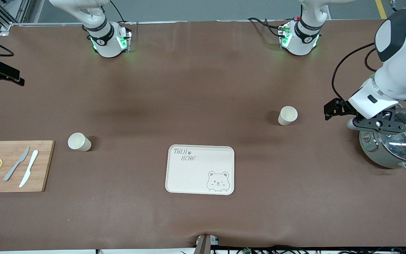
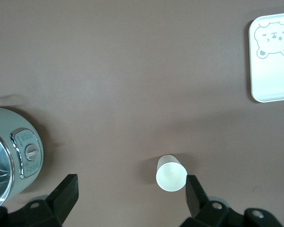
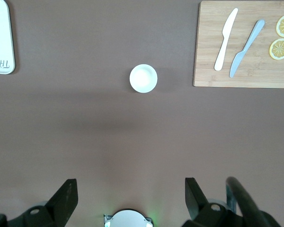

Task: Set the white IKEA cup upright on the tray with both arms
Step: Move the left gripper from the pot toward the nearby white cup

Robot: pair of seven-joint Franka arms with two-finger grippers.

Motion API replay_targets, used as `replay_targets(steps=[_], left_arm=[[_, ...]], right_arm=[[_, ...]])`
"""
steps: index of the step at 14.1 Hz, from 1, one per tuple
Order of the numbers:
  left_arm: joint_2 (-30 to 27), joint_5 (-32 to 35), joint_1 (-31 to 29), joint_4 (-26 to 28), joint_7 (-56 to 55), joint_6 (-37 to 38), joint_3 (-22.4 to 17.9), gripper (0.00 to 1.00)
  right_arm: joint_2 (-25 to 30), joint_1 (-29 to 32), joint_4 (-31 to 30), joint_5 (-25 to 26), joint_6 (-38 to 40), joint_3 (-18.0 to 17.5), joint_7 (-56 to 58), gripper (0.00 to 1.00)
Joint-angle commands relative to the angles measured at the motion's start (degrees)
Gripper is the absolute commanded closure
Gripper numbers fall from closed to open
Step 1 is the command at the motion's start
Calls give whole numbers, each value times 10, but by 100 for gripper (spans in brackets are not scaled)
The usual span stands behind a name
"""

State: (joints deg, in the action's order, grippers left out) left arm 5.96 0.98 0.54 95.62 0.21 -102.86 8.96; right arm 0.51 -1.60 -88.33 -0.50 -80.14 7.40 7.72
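Two white cups stand mouth up on the brown table. One cup (image 1: 288, 115) is toward the left arm's end and also shows in the left wrist view (image 2: 171, 174). The other cup (image 1: 79, 141) is toward the right arm's end and shows in the right wrist view (image 3: 143, 78). The cream tray (image 1: 200, 169) with the bear face lies between them, nearer the front camera, with nothing on it. My left gripper (image 1: 365, 119) (image 2: 132, 198) hangs open and empty in the air between the first cup and the cooker. My right gripper (image 3: 130, 201) is open and empty, high over its own base, at the left edge of the front view.
A green cooker with a glass lid (image 1: 395, 144) stands at the left arm's end, partly under the left hand. A wooden cutting board (image 1: 14, 165) with two knives and lemon slices lies at the right arm's end. My right gripper (image 1: 0, 74) juts in there.
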Motion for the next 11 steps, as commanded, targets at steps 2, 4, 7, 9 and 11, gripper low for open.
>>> replay_targets(steps=[2,4,7,9,11], left_arm=[[7,10,4,-18,1,14,1,0],[7,10,5,-18,2,14,0,0],[9,10,7,-18,0,14,4,0],[15,10,7,-19,1,14,6,0],[18,11,9,-18,5,14,7,0]], right_arm=[[-2,10,3,9,3,-6,-6,0],[-2,9,3,9,4,-6,-6,0],[-2,11,3,9,4,-6,-5,0],[-3,10,3,9,4,-6,-5,0],[-3,11,3,9,2,-6,-6,0]])
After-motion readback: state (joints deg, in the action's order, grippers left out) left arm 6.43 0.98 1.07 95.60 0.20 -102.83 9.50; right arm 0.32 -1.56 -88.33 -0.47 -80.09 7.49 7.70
